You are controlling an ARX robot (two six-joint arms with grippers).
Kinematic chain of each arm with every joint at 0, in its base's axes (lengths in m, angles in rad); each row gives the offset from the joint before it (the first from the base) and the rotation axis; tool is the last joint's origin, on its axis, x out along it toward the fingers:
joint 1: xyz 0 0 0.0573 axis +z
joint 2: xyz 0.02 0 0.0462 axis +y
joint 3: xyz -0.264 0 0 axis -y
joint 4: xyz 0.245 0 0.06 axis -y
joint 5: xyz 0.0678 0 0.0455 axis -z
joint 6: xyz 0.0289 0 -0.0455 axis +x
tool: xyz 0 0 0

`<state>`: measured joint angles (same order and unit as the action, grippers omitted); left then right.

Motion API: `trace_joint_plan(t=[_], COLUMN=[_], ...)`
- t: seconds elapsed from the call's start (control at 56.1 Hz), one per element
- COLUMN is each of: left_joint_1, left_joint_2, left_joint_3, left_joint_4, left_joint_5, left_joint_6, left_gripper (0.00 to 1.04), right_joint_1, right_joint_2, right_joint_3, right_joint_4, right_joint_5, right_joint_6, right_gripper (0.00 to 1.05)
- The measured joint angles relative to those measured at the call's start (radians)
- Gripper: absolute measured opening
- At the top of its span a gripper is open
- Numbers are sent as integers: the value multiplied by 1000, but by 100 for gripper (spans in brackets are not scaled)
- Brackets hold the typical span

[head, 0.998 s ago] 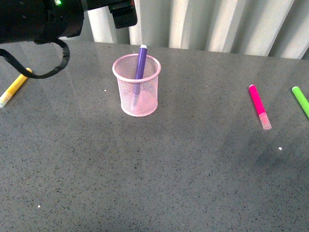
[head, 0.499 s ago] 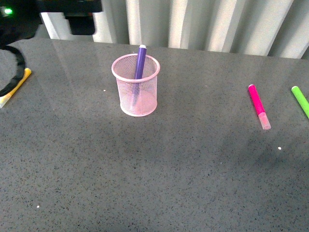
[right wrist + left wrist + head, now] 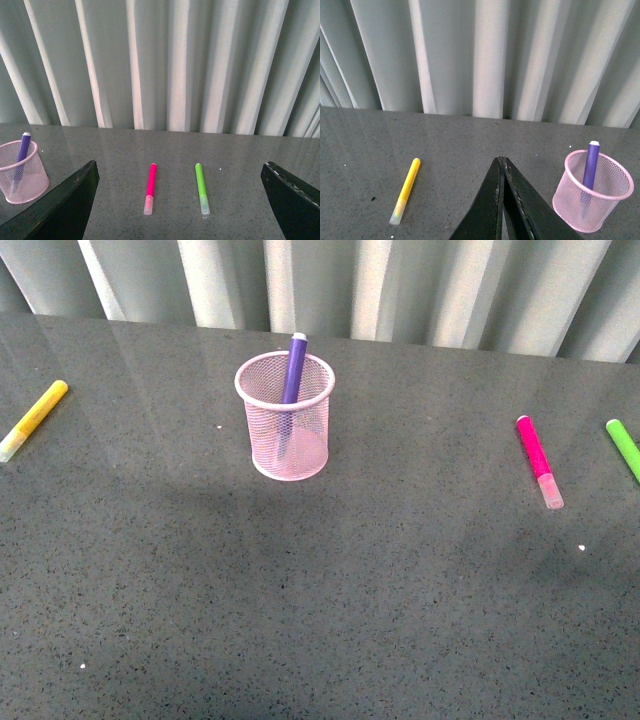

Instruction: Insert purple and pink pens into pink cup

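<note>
On my front view neither arm shows. The pink cup [image 3: 286, 418] stands upright on the grey tabletop [image 3: 320, 600], left of centre and towards the far edge. The purple pen [image 3: 293, 365] is inside it, leaning against the far rim with its tip poking above the mesh. The pink pen [image 3: 538, 460] lies flat well off to the right, pale cap towards me, apart from the cup. The green marker [image 3: 624, 448] lies just beyond it at the right border, and the yellow marker [image 3: 33, 420] lies near the left border. A pleated pale curtain [image 3: 420, 285] hangs behind the tabletop.

From the left wrist camera I see the left hand [image 3: 501, 160] with its two dark fingers pressed together to a point, nothing between them, above the tabletop. The yellow marker [image 3: 405, 191] lies to one side of it, and the pink cup [image 3: 592, 192] with the purple pen [image 3: 590, 162] standing in it is on the other.

From the right wrist camera the right hand [image 3: 180, 164] is spread wide and holds nothing, one finger at each lower corner of the picture. Between the fingers, farther out on the tabletop, the pink pen [image 3: 150, 189] and the green marker [image 3: 201, 189] lie side by side, roughly parallel and not touching. The pink cup [image 3: 22, 172] sits at the edge of this view, well apart from the pink pen.
</note>
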<state>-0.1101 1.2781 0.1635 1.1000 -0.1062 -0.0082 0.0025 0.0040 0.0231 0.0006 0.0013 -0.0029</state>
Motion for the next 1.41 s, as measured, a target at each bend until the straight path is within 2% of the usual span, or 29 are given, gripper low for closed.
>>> trace_joint_plan(t=[0.196, 0.249, 0.392, 0.962, 1.407], left_joint_1=[33, 69, 107, 108, 108], left_joint_2=[-171, -213, -322, -734, -945], left_joint_3=[-72, -86, -113, -155, -155], left_joint_4=[-100, -130, -209, -564, -764], left_joint_5=[35, 91, 100, 104, 104], left_joint_6=[0, 1, 1, 1, 1], left_gripper=[4, 4, 4, 4, 4], right_joint_1=[0, 0, 0, 0, 0], right_joint_2=[0, 0, 0, 0, 0], right_joint_3=[0, 0, 0, 0, 0], right_joint_4=[0, 0, 0, 0, 0], right_joint_5=[0, 0, 0, 0, 0], right_joint_6=[0, 0, 0, 0, 0], right_gripper=[98, 98, 98, 98, 98])
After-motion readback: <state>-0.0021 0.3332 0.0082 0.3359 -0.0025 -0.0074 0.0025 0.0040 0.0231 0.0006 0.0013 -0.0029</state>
